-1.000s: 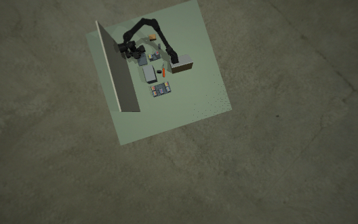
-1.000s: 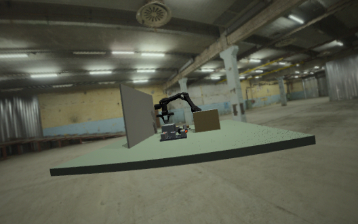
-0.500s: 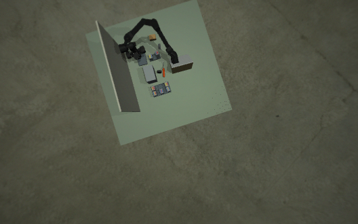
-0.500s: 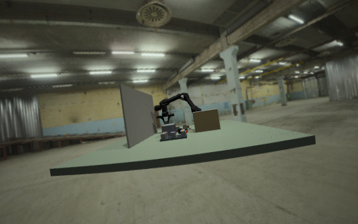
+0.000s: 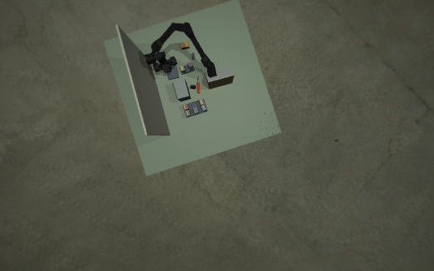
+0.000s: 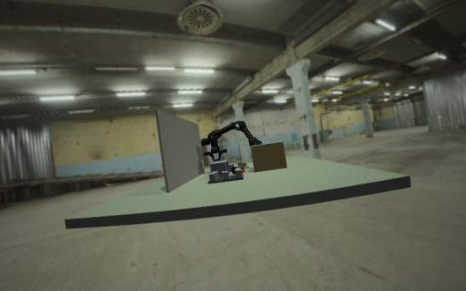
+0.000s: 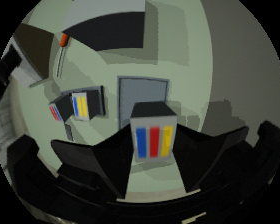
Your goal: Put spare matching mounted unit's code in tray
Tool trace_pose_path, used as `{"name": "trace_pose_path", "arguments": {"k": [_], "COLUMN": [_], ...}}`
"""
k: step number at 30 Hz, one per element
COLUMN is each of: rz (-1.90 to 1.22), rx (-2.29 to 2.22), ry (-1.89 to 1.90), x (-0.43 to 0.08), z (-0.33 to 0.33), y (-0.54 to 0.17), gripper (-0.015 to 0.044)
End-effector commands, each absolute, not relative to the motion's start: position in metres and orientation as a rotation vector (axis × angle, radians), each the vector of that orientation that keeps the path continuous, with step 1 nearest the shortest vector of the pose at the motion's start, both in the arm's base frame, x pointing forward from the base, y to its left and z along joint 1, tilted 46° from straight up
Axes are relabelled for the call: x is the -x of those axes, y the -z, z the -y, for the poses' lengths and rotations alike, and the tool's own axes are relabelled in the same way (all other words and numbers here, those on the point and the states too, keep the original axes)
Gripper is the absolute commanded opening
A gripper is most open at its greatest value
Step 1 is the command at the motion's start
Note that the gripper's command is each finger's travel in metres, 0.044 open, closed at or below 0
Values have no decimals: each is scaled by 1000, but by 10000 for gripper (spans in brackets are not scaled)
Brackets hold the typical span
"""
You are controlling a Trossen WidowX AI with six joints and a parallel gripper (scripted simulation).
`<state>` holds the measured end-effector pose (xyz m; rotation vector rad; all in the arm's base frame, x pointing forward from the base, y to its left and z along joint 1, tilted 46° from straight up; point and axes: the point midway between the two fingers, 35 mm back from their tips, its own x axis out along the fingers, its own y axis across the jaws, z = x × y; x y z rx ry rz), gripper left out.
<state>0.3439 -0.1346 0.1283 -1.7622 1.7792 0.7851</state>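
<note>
3 camera views of 1 green table
Top looks down from high; exterior faces its edge from low, farther off; wrist peers close past the gripper (image 7: 152,145); all share the tabletop (image 5: 223,123) (image 6: 327,185) (image 7: 191,30).

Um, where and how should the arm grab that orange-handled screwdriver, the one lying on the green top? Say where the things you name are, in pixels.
I'd grip the orange handle (image 5: 198,88) (image 7: 64,39) from straight above, fingers across its length: it lies flat, and the handle is thicker than the thin shaft. The hand (image 7: 149,124) is shut on a striped block (image 7: 154,137), so that would need setting down first.
</note>
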Motion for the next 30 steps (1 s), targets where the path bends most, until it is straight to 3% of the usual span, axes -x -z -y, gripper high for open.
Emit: {"name": "trace_pose_path", "arguments": {"k": [1, 30], "rz": [-1783, -1786], "rx": [1766, 1768], "ry": [-783, -779], "x": [-343, -339], "z": [139, 157], "y": [-127, -110], "gripper": [0, 0]}}
